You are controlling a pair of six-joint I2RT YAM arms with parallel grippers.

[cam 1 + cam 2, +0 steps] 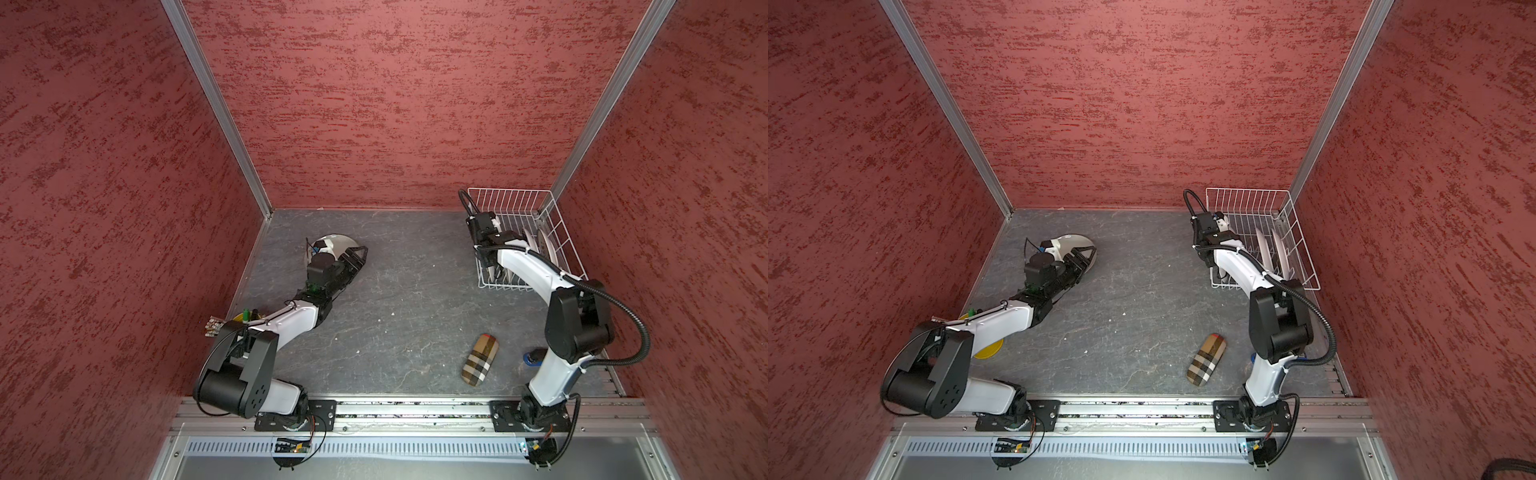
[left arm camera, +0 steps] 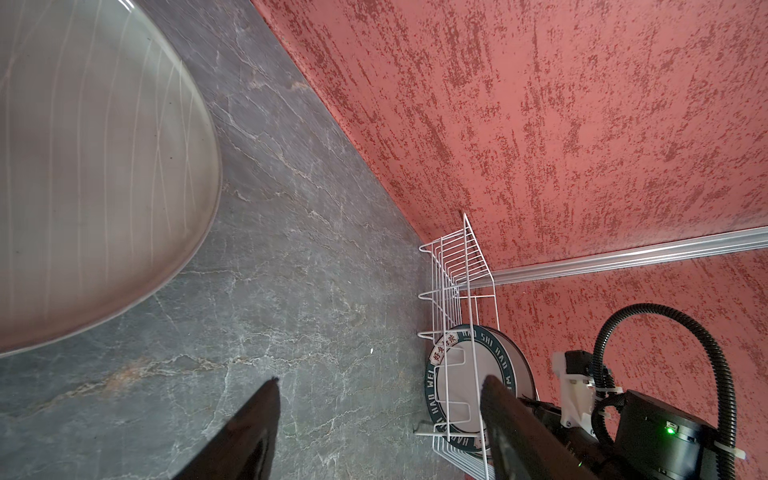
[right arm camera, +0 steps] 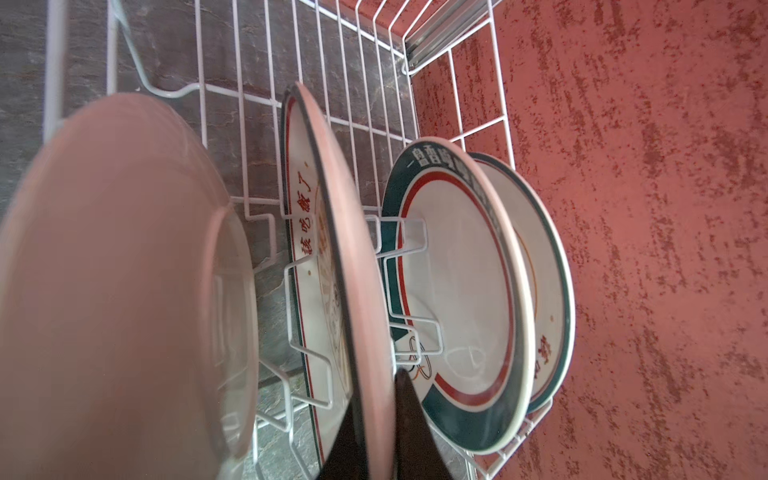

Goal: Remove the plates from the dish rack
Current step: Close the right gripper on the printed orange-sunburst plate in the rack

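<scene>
The white wire dish rack (image 1: 561,239) (image 1: 1246,191) stands at the back right corner. Several plates stand upright in it. My right gripper (image 3: 377,386) is down in the rack's near end, shut on the rim of a white plate (image 3: 332,199) with thin green and red edge lines. Beyond it stand a plate (image 3: 457,291) with a dark lettered rim and one more (image 3: 548,291). A blurred pale plate (image 3: 124,270) is close to the camera. A pale grey plate (image 1: 332,241) (image 2: 83,166) lies flat at the back left. Beside it my left gripper (image 2: 380,379) (image 1: 359,259) is open and holds nothing.
A plaid case (image 1: 480,361) lies on the grey table near the right arm's base. A yellow disc (image 1: 988,351) shows under the left arm, and a small blue thing (image 1: 532,359) sits behind the right arm. Red walls close in three sides.
</scene>
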